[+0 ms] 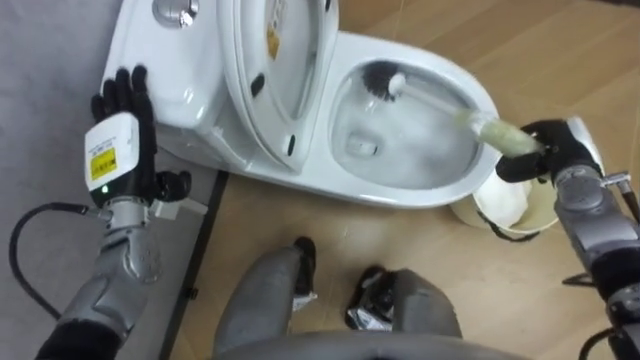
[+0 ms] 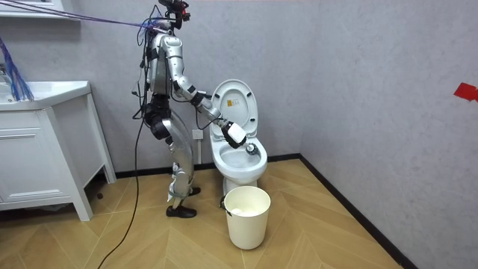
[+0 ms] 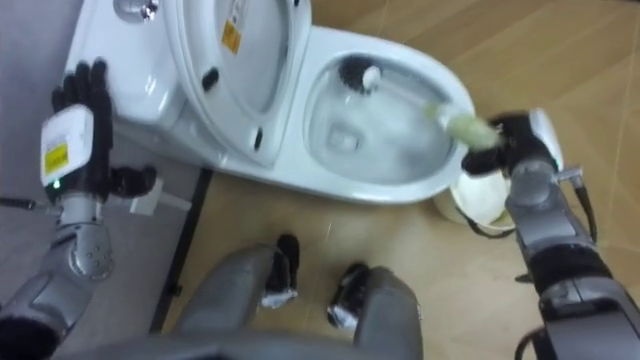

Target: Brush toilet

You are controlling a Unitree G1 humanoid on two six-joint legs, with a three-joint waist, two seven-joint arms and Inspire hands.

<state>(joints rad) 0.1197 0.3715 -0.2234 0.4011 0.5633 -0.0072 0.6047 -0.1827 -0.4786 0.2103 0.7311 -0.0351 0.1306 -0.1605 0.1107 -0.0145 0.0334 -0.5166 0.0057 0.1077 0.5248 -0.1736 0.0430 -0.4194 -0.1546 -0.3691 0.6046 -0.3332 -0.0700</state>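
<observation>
The white toilet [image 1: 420,190] has its lid [image 1: 280,70] raised, and its bowl lies open in front of me. A brush with a black bristle head [image 1: 380,82] rests inside the bowl against the far wall. Its pale handle [image 1: 490,128] runs right to the bowl's rim. My right hand [image 1: 535,150] is shut on the end of that handle, just past the rim. My left hand [image 1: 120,125] is held up open, fingers straight, beside the tank [image 1: 175,75] and touching nothing. In the room view I stand facing the toilet [image 2: 239,168].
A white bin [image 1: 510,205] stands on the wooden floor just under my right hand, close to the bowl's front; the room view shows the bin [image 2: 246,217] too. A white vanity [image 2: 45,149] stands at the room view's left. A grey wall runs behind the tank.
</observation>
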